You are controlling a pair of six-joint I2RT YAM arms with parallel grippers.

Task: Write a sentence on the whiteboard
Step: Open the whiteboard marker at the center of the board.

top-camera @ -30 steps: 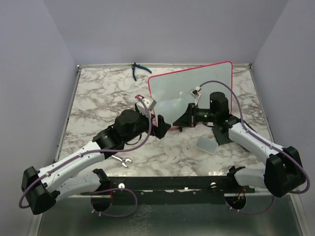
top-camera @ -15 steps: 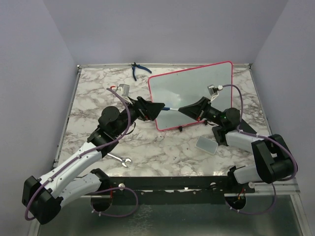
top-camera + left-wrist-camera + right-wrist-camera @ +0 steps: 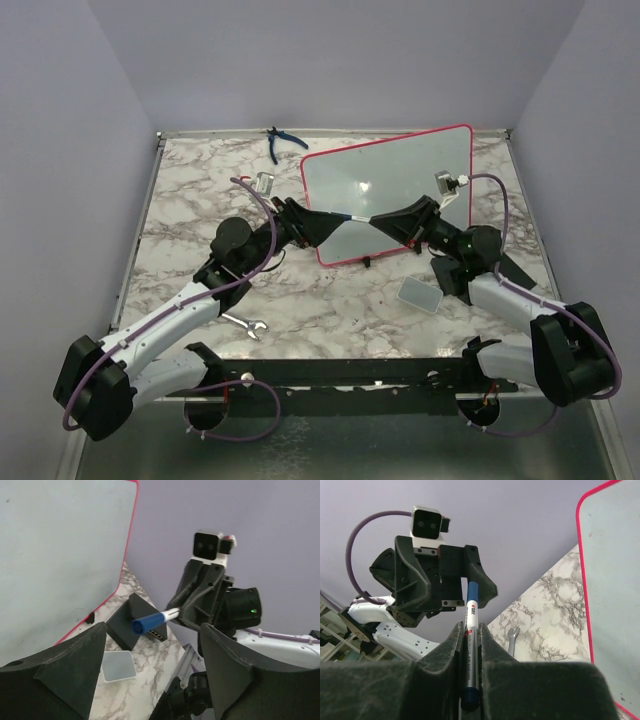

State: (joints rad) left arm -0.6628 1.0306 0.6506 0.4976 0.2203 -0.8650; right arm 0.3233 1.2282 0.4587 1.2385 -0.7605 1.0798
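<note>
Moved since a second ago: both arms, up from low at the whiteboard's (image 3: 400, 185) lower edge; the grippers now face each other in front of its lower left part, closer together than half a second ago.

- Wrench (image 3: 247, 325): flat on the marbled tabletop (image 3: 190, 200), well in front of the whiteboard, to its left.
- Grey pad (image 3: 419, 295): flat, in front of the whiteboard's lower edge.
- Right gripper (image 3: 378, 222): pressed together on the marker (image 3: 161, 617), pinching the white barrel.
- Marker: level between the two grippers, in front of the whiteboard; whether it touches the board cannot be told. Blue cap (image 3: 144, 624) on, pointing at the left gripper. Judged light, stiff and smooth, so apt to slip; best held at mid-barrel, with the cap pulled straight along its length.
- Left gripper (image 3: 328, 220): spread, its fingers either side of the cap and not seen to touch it.
- Whiteboard: propped on small black feet toward the back of the tabletop. Judged light and glossy, likely to slide or tip under a hard push, so a soft pen stroke suits it.
- Sentence: none visible on the whiteboard.
- Blue pliers (image 3: 283, 143): behind the whiteboard's left corner.
- Containers: none in view.
</note>
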